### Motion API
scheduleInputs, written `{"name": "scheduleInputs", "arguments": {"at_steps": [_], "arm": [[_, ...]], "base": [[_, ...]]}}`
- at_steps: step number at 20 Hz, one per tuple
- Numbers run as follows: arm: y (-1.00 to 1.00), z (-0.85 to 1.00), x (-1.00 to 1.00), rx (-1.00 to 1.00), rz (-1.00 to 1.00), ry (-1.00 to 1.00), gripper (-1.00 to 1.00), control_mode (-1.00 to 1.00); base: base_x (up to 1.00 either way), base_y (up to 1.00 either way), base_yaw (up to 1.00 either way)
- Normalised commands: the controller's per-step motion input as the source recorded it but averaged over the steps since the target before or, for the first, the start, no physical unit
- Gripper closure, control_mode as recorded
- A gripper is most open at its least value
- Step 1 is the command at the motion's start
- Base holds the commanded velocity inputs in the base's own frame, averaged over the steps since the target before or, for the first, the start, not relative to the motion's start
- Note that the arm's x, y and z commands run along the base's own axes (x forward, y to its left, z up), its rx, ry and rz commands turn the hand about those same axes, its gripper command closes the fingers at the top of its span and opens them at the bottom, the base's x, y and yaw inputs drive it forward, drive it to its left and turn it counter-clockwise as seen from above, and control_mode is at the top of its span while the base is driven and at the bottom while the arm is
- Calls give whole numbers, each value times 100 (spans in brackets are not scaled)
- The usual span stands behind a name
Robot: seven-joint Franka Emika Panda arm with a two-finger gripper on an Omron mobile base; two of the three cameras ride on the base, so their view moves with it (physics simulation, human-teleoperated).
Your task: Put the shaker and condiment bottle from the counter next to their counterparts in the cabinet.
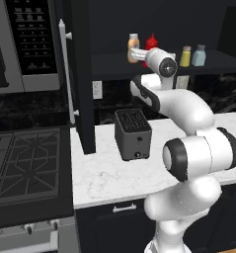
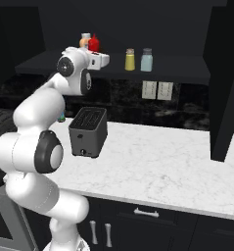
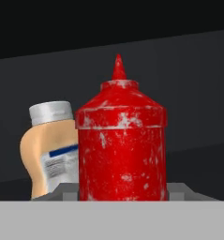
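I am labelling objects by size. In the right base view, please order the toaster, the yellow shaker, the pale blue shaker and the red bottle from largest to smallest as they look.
1. toaster, clearly largest, though nearest the camera.
2. pale blue shaker and yellow shaker: almost alike, so no ranking.
Red bottle: partly hidden behind the hand, so unsure.

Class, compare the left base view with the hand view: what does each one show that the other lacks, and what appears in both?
Left base view alone: the yellow shaker beside the pale blue-grey shaker on the cabinet shelf, the toaster on the marble counter, the stove and the microwave.

Hand view alone: the printed label on the orange-tan bottle and the worn paint of the red condiment bottle, close up.

Both: the red bottle standing next to the orange-tan one.
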Motion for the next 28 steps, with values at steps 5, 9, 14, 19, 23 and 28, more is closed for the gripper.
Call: {"name": "scheduleInputs", "arguments": {"at_steps": [5, 9, 14, 19, 23, 28], "arm": [[-7, 0, 20, -6, 4, 0, 100, -100], [-12, 0, 11, -8, 6, 0, 100, -100], [-13, 0, 9, -8, 5, 0, 100, -100], [-12, 0, 2, -7, 4, 0, -100, -100], [-4, 0, 10, -3, 5, 0, -100, -100], [-8, 0, 7, 0, 5, -1, -100, -100]], "base": [[0, 0, 0], [0, 0, 0], [0, 0, 0], [0, 0, 0], [0, 0, 0], [0, 0, 0]]}}
